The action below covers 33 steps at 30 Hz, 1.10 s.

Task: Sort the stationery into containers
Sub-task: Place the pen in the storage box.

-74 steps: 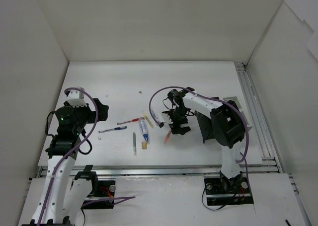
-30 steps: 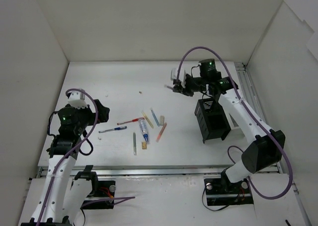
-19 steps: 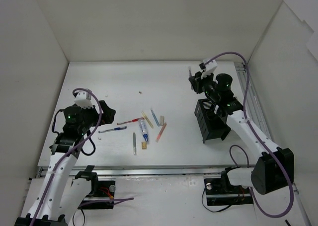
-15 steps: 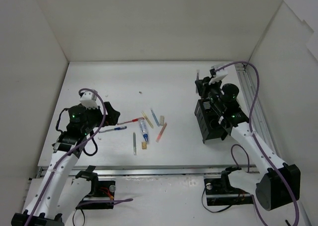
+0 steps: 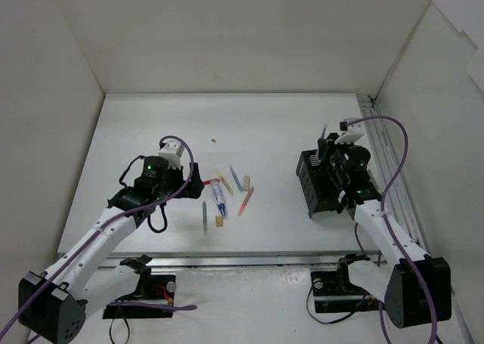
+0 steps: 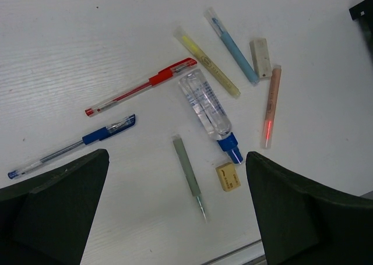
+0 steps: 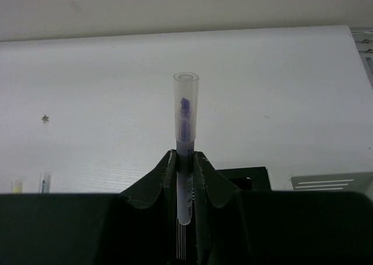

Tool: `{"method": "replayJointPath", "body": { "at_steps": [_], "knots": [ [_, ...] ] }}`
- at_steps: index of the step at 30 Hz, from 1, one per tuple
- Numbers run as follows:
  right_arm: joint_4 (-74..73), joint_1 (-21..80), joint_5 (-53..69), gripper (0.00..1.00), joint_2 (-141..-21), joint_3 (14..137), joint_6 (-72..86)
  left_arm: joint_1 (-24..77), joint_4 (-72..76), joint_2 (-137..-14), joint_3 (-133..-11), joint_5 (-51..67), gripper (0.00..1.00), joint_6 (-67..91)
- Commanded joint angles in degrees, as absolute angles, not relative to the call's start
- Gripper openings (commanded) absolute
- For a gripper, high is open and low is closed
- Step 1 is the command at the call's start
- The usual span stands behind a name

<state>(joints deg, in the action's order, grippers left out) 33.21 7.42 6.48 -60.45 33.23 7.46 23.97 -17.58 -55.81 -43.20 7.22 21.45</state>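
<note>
The stationery lies spread on the white table: a red pen, a blue pen, a clear blue-capped tube, a yellow marker, a light blue marker, an orange pen, a grey pen and two beige erasers. My left gripper hangs open above them, at the pile's left side. My right gripper is shut on a clear-capped pen, held upright over the black mesh organiser.
A corner of a pale slotted box shows beside the organiser in the right wrist view. White walls enclose the table on three sides. A metal rail runs along the right edge.
My left arm has swung right, from the table's left side to over the stationery. My right arm has carried the pen from the middle of the table to above the organiser.
</note>
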Motion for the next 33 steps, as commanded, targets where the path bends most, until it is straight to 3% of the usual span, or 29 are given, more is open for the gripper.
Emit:
{"method": "replayJointPath", "body": {
  "at_steps": [1, 16, 23, 28, 31, 32, 33],
  "knots": [
    [41.7, 6.8, 3.3, 0.0, -60.2, 32.0, 7.6, 26.3, -15.2, -56.1, -47.3, 5.0, 1.0, 20.6],
    [43.1, 7.3, -2.6, 0.12, -61.4, 27.5, 6.2, 27.1, -14.2, -53.9, -45.9, 4.9, 1.0, 19.5],
    [42.9, 8.3, -0.4, 0.41, -60.2, 27.6, 6.0, 27.1, -14.6, -54.4, -46.1, 4.8, 1.0, 19.0],
    [36.8, 10.0, 4.6, 0.57, -56.3, 31.0, 1.4, 27.1, -15.0, -54.1, -46.1, 4.4, 1.0, 18.7],
    [26.7, 12.2, 10.9, 0.79, -55.7, 38.4, -6.6, 27.1, -15.4, -53.4, -46.1, 4.1, 1.0, 18.2],
    [23.4, 12.7, 13.8, 0.98, -56.5, 40.6, -8.7, 27.1, -15.5, -53.1, -46.1, 3.9, 1.0, 18.1],
    [17.7, 13.6, 16.8, 0.98, -57.3, 45.4, -13.3, 27.1, -15.8, -52.8, -46.1, 3.1, 1.0, 18.0]
  ]
}}
